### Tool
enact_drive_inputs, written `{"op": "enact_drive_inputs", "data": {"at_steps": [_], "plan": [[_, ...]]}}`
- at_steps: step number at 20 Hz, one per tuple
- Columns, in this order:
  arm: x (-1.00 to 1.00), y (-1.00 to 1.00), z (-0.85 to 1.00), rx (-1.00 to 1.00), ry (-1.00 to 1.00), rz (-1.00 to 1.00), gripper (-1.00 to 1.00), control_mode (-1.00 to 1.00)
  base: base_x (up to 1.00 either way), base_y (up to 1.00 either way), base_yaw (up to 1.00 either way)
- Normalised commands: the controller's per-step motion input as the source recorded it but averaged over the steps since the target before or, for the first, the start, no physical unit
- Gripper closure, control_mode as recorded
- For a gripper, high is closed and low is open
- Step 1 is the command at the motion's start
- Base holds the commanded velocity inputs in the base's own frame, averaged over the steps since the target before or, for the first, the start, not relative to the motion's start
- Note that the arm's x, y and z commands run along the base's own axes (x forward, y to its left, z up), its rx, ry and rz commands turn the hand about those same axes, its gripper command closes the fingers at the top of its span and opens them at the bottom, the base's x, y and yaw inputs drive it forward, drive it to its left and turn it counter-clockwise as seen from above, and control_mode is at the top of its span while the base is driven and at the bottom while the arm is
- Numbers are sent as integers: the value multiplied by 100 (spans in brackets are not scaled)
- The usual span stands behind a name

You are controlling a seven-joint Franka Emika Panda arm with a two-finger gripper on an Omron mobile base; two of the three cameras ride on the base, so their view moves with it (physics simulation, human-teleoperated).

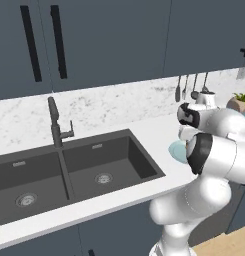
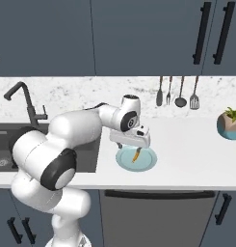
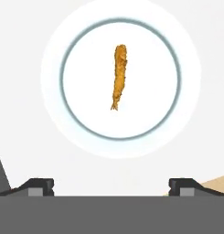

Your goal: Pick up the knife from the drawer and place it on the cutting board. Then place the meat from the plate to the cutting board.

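Observation:
A small round pale blue-green plate [image 3: 120, 137] [image 2: 146, 164] [image 1: 175, 149] lies on the white counter, to the right of the sink. On it lies the meat [image 3: 119, 75] [image 2: 136, 155], a slim orange-brown piece. My gripper [image 3: 111, 185] [image 2: 130, 145] hangs a little above the plate, pointing down at it. It is open, with its dark fingertips [image 3: 38, 184] wide apart and nothing between them. In the hand view the meat sits ahead of the tips, near the plate's middle. The knife, the drawer and the cutting board are out of view.
A dark double sink [image 1: 69, 170] with a black faucet [image 1: 56, 125] lies left of the plate. Several utensils [image 2: 177, 91] hang on the marble backsplash behind it. A potted plant [image 2: 230, 123] stands at the far right of the counter. Dark cabinets hang above.

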Motion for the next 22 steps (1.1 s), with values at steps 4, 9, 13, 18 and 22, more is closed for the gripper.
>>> {"op": "enact_drive_inputs", "data": {"at_steps": [4, 9, 13, 18, 22], "plan": [[-37, -29, 13, 0, 0, 68, -100, -100, 0, 0, 0], [-37, -12, 5, 0, 0, 89, -100, -100, 0, 0, 0], [-21, 0, 0, 0, 0, 96, -100, -100, 0, 0, 0], [-6, 0, 6, 0, 0, 99, -100, -100, 0, 0, 0], [-6, 0, 3, 0, 0, 100, -100, -100, 0, 0, 0]]}}
